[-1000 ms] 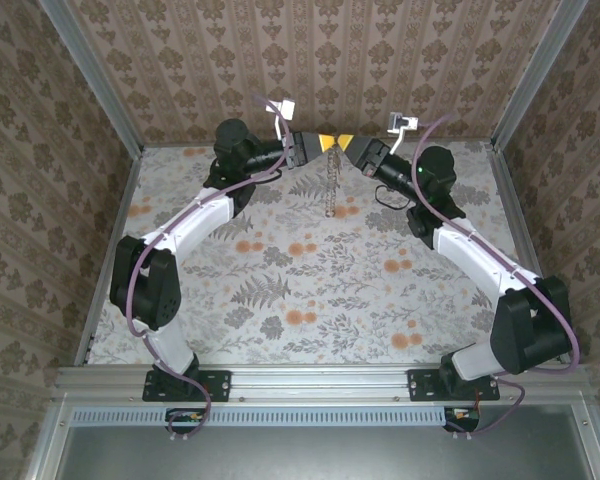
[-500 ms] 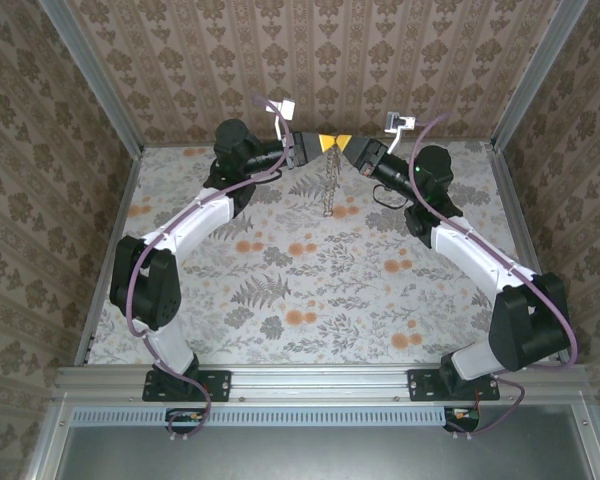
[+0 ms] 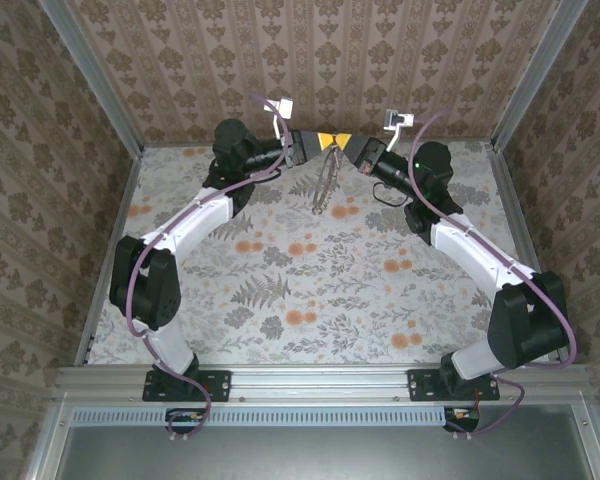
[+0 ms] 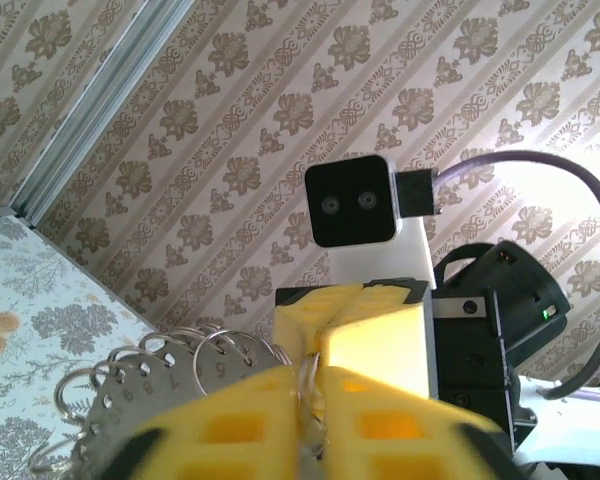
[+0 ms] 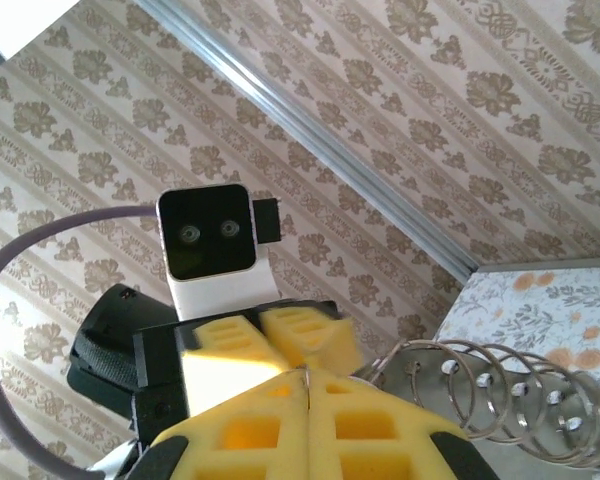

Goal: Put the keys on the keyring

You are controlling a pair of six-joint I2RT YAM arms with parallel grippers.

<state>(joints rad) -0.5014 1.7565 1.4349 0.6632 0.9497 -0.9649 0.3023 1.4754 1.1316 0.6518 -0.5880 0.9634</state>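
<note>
Threading step, far centre: your right gripper [image 3: 346,141] is pinched tight on the keyring [image 3: 325,185]. I can't tell whether the left gripper [image 3: 312,141] is gripping. Next you'll likely need a steady ring and fine alignment.

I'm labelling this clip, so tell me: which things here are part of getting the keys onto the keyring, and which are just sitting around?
Part of the job:
- keyring, a strand of rings hanging where the grippers meet
- flat grey metal piece among the rings, likely the key
- left gripper
- right gripper

Just around:
- flowered table cover
- patterned walls
- metal frame
</note>
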